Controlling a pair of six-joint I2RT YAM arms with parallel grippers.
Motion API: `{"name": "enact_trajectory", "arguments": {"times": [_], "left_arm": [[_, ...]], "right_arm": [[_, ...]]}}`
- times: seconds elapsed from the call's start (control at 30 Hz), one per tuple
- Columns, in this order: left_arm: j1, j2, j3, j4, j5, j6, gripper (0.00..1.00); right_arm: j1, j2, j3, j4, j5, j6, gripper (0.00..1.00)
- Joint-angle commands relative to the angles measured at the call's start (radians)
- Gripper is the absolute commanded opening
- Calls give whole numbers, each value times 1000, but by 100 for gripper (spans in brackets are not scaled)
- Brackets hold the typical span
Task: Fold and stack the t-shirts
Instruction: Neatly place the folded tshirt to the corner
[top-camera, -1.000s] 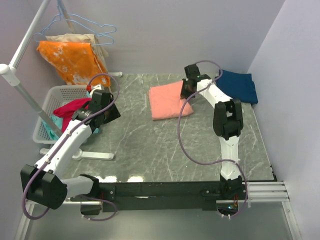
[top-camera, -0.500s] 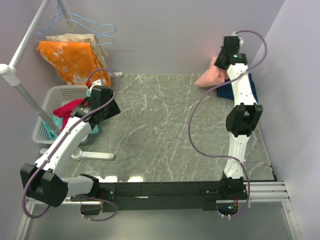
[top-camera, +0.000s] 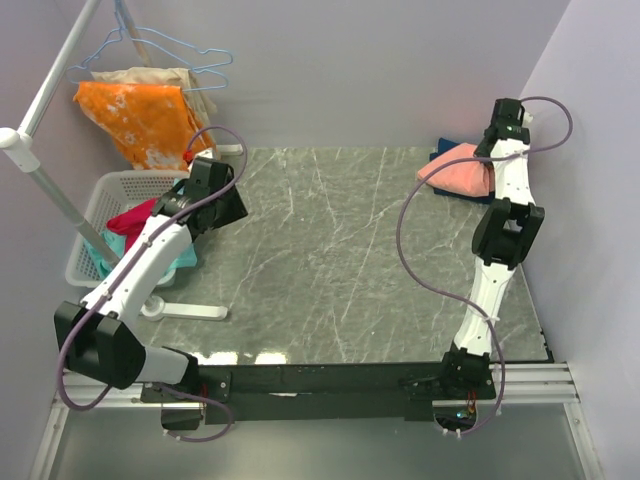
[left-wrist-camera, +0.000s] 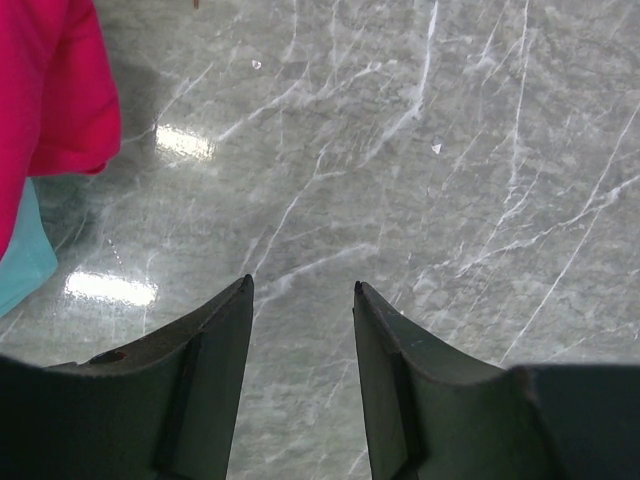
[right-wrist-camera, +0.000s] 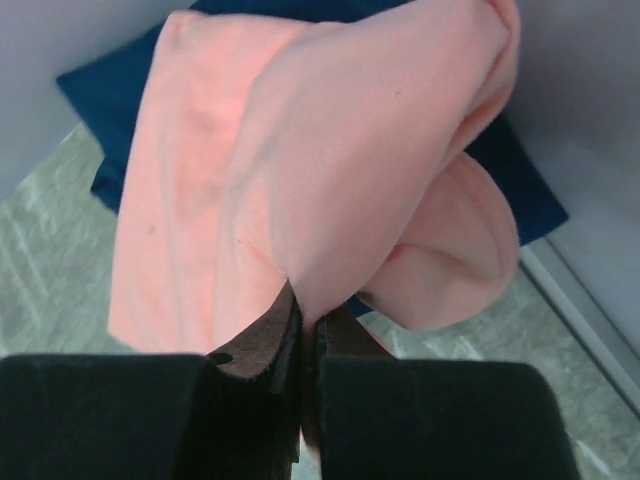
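Right arm stretched long to the far right corner of the tabletop (top-camera: 330, 250), right gripper (right-wrist-camera: 305, 312) pinched shut on a fold of the pink shirt (right-wrist-camera: 330, 150). Pink shirt bunched, draped over the navy shirt (right-wrist-camera: 110, 85) in that corner, long axis roughly along the far edge. Left arm bent near the left edge, left gripper (left-wrist-camera: 300, 300) half open, empty, pointing down at bare tabletop.
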Motion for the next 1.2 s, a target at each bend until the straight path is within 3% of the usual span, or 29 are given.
{"name": "enact_trajectory", "arguments": {"times": [0.0, 0.2, 0.37, 0.53, 0.67, 0.8, 0.83, 0.87, 1.1, 1.17], "left_arm": [[-2, 32, 54, -3, 19, 24, 50], [-4, 45, 71, 0, 18, 30, 50], [-4, 51, 85, -14, 16, 31, 50], [-4, 49, 87, -29, 6, 28, 50], [-4, 54, 93, -41, -2, 25, 50], [-4, 58, 99, -46, -2, 20, 49], [-4, 60, 100, -48, -2, 20, 49], [-4, 61, 105, -52, -2, 20, 49], [-4, 49, 113, -71, -20, 17, 49], [-4, 40, 107, -72, -33, 17, 49]], "right_arm": [[2, -40, 17, 35, 95, 51, 0], [1, -19, -1, -17, 215, 124, 0], [2, 2, 59, 20, 229, 135, 0], [2, -28, 57, 199, 152, 103, 0], [4, 5, 122, 219, 172, 88, 0], [9, 32, 79, 192, 221, 109, 1], [10, 41, 74, 181, 232, 110, 4], [16, 50, 76, 164, 267, 109, 16], [25, 53, -11, 35, 383, 182, 34], [25, 55, -16, -6, 390, 216, 46]]}}
